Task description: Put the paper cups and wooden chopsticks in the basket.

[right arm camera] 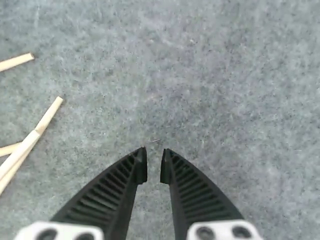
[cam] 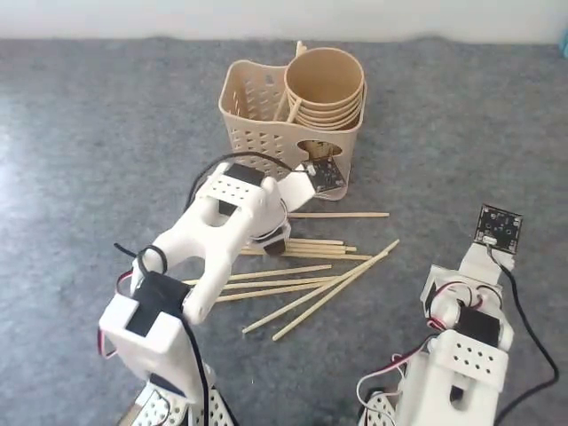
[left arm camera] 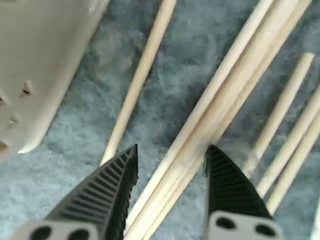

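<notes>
1. Wooden chopsticks [cam: 266, 273]: probably light, stiff, smooth and prone to rolling. They lie loose on the grey counter [cam: 461, 133] in front of the basket [cam: 253, 111]. Best pinched crosswise at mid-length.
2. Paper cups [cam: 325, 84]: stacked inside the basket, likely crushable.
3. Left gripper [left arm camera: 171, 150]: spread, straddling bunched chopsticks.
4. Right gripper [right arm camera: 153, 152]: almost pressed together, empty, over bare counter.
5. No readable writing.
</notes>
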